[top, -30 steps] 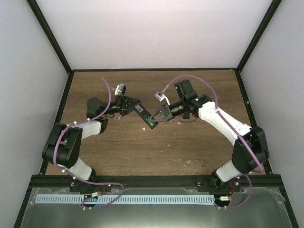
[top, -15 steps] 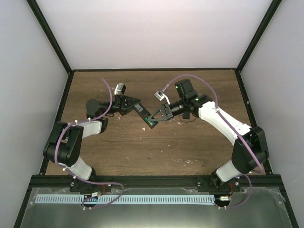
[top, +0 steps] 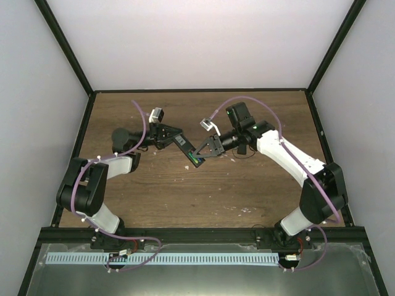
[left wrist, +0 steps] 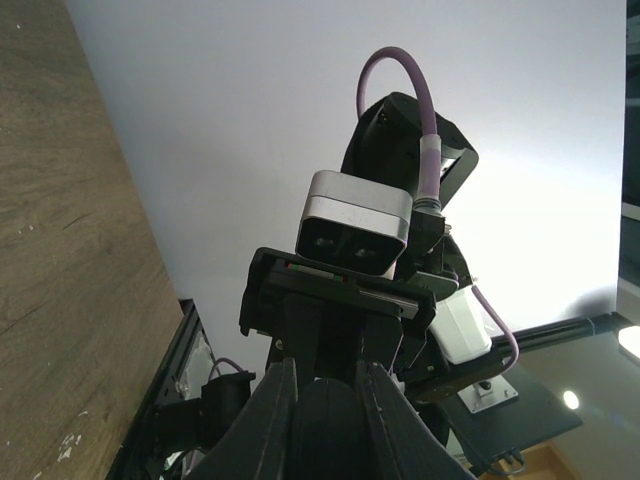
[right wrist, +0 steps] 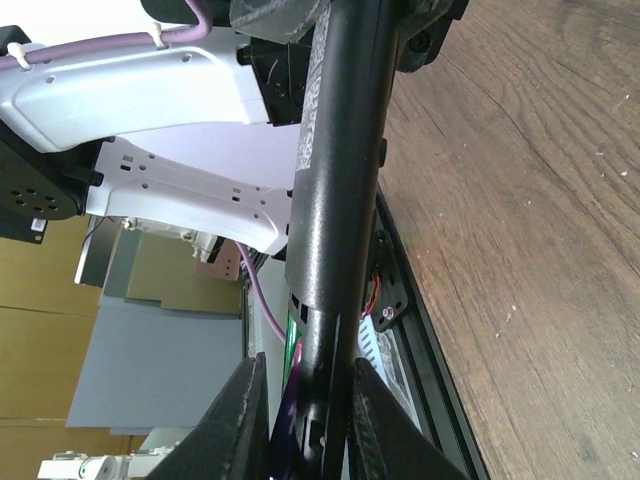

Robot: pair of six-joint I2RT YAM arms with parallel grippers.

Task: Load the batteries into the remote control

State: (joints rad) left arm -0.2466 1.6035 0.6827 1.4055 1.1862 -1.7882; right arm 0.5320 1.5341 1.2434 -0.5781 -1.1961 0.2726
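The remote control [top: 187, 150] is a slim black bar held above the table between both arms. My left gripper [top: 171, 136] is shut on its far end, which shows as a rounded black tip [left wrist: 322, 432] between my fingers [left wrist: 272, 415]. My right gripper [top: 204, 151] is shut on its near end. In the right wrist view the remote [right wrist: 340, 180] runs down between the fingers [right wrist: 232, 425]. A green battery [top: 196, 161] shows at that end. A blue-purple battery [right wrist: 291, 415] and the green one [right wrist: 296, 335] lie along the remote's left side.
The wooden table [top: 247, 185] carries pale specks of debris [top: 234, 159] near the right gripper. Black frame rails [top: 185, 233] run along the near edge, and white walls close the back and sides. The right arm's camera [left wrist: 355, 222] faces the left wrist.
Both grippers and the remote have stayed where they were. The grips have not changed.
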